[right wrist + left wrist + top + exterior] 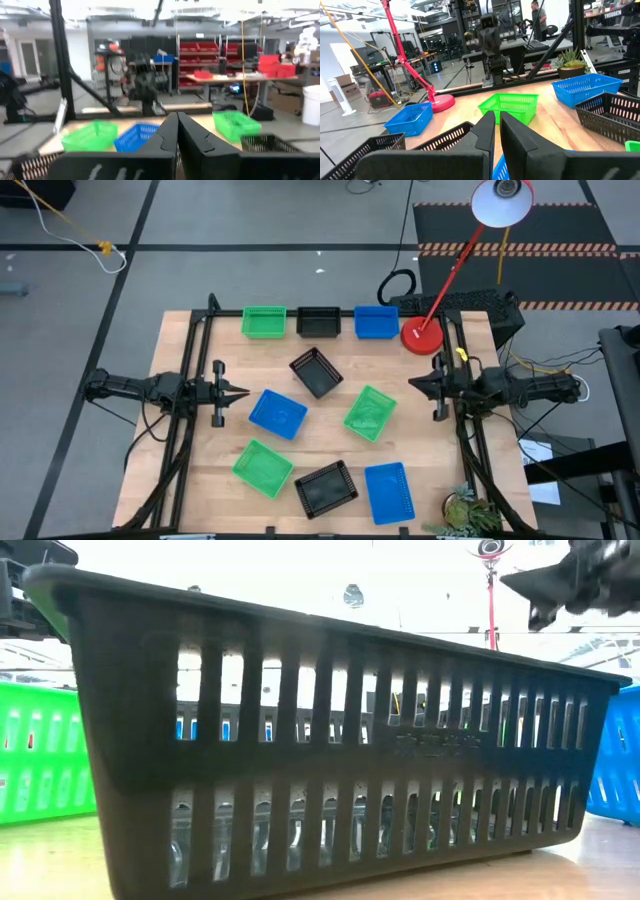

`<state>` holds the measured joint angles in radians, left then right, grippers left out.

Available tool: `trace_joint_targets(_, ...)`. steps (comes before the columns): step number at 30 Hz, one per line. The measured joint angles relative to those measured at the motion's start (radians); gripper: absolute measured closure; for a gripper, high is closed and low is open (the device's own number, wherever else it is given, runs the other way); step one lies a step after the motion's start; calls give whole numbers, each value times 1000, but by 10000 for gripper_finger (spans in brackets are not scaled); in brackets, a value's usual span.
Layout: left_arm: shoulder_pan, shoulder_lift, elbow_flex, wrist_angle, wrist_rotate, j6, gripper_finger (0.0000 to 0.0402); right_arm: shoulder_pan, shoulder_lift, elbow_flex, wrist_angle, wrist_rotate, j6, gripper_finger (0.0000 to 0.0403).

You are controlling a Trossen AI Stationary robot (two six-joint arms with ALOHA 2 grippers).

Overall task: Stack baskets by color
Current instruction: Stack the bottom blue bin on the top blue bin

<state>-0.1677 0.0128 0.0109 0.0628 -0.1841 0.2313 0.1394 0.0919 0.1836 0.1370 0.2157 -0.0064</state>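
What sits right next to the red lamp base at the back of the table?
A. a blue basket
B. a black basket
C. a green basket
A: in the high view, the blue basket ends the back row right beside the red lamp base.

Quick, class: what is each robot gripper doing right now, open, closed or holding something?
Left gripper: closed, holding nothing, at the table's left side.
Right gripper: closed, holding nothing, at the right side.

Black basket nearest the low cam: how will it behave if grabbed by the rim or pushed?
The black basket has thin slotted plastic walls, so it is probably light, and its rim may flex under a pinch. Its wide flat base sits on the table, so a push would likely slide it rather than tip it.
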Motion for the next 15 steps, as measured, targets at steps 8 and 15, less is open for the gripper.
trace_joint_targets(8, 0, 0, 0, 0, 0, 0, 371, 0, 218, 254, -129, -15, 3, 403)
trace_joint_targets(15, 0, 0, 0, 0, 0, 0, 371, 0, 386, 481, -231, -87, 4, 403)
